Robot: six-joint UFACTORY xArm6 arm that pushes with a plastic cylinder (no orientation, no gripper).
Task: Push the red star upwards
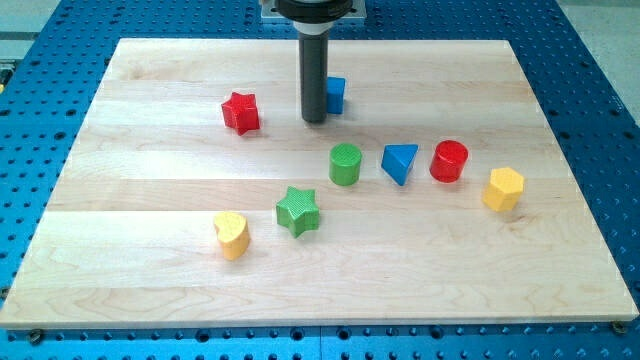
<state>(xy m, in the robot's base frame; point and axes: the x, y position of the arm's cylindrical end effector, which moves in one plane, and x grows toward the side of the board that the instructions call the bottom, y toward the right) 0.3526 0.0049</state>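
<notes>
The red star (pixel 240 112) lies on the wooden board (pixel 150 230) at the upper left of the middle. My tip (pixel 314 120) stands to the star's right, about a block and a half away, at nearly the same height in the view. It does not touch the star. A blue block (pixel 335 95) sits just right of the rod, partly hidden behind it.
A green cylinder (pixel 345 164), a blue triangle (pixel 399 162), a red cylinder (pixel 449 161) and a yellow block (pixel 503 189) run in a row to the right. A green star (pixel 298 211) and a yellow heart (pixel 232 235) lie lower down.
</notes>
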